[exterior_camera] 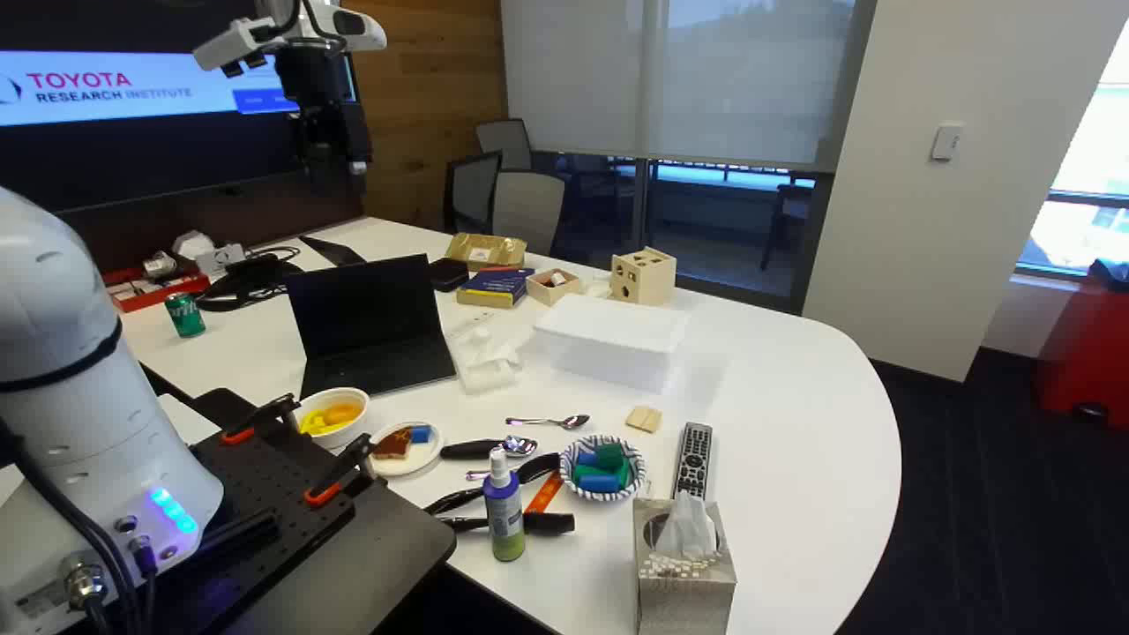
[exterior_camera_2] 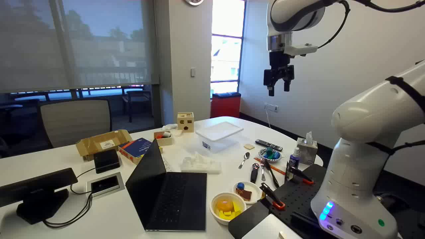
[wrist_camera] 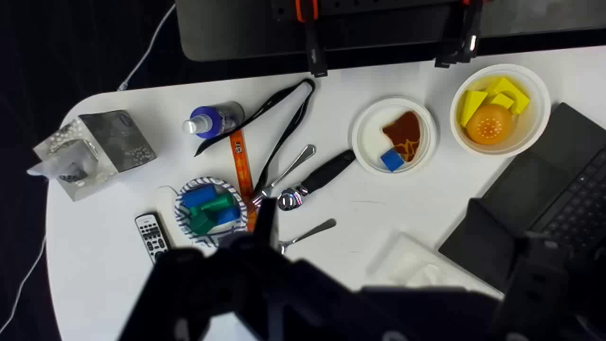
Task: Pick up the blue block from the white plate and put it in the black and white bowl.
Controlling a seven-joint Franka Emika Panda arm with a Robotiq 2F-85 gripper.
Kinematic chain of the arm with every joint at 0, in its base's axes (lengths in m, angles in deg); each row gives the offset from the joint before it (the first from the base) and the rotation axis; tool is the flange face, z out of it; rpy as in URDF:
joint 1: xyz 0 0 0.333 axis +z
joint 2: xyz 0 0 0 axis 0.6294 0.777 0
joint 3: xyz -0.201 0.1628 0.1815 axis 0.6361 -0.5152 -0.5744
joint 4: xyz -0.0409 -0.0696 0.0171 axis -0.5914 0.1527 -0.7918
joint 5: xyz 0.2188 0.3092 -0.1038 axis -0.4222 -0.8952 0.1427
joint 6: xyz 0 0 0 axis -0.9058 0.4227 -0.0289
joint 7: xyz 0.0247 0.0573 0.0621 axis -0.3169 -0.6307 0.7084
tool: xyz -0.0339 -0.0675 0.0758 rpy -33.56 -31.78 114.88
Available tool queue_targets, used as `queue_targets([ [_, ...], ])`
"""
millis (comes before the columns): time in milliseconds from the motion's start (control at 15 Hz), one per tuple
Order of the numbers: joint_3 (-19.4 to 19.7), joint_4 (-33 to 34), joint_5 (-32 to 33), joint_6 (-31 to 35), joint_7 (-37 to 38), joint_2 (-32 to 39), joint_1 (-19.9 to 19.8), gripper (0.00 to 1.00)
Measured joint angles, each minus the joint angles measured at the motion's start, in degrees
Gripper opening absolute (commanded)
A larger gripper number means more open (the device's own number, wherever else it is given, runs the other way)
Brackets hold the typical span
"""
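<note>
Wrist view, black and white bowl (wrist_camera: 181, 213) below the claw (wrist_camera: 371, 206), to its left, claw spread wide above the surface (wrist_camera: 421, 199), blue block (wrist_camera: 392, 160) on white plate (wrist_camera: 371, 135), up-frame of the claw, near-square, a corner facing it, long axis unclear.

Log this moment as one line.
gripper: open, empty, above table | blue block: on white plate | black and white bowl: blue, green blocks inside
</note>
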Motion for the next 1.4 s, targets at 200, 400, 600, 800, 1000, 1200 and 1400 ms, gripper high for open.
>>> queue_targets([
  [200, -0.1, -0.2, -0.1, 0.5, 0.3, 0.2, 0.1, 1.0],
  [400, -2.5, -3.9, -2.3, 9.5, 6.8, 3.6, 1.0, 1.0],
  [600, -6.8, -9.2, -6.2, 24.4, 17.9, 11.0, 1.3, 1.0],
  [800, -10.6, -11.7, -7.5, 35.2, 30.0, 21.4, 1.2, 1.0],
  [1000, -12.3, -12.1, -7.2, 43.7, 41.4, 33.7, 1.2, 1.0],
  [1200, -10.7, -11.1, -6.9, 51.9, 48.5, 45.5, 1.8, 1.0],
  [1400, -5.8, -8.3, -8.0, 60.2, 51.0, 57.3, 4.1, 1.0],
])
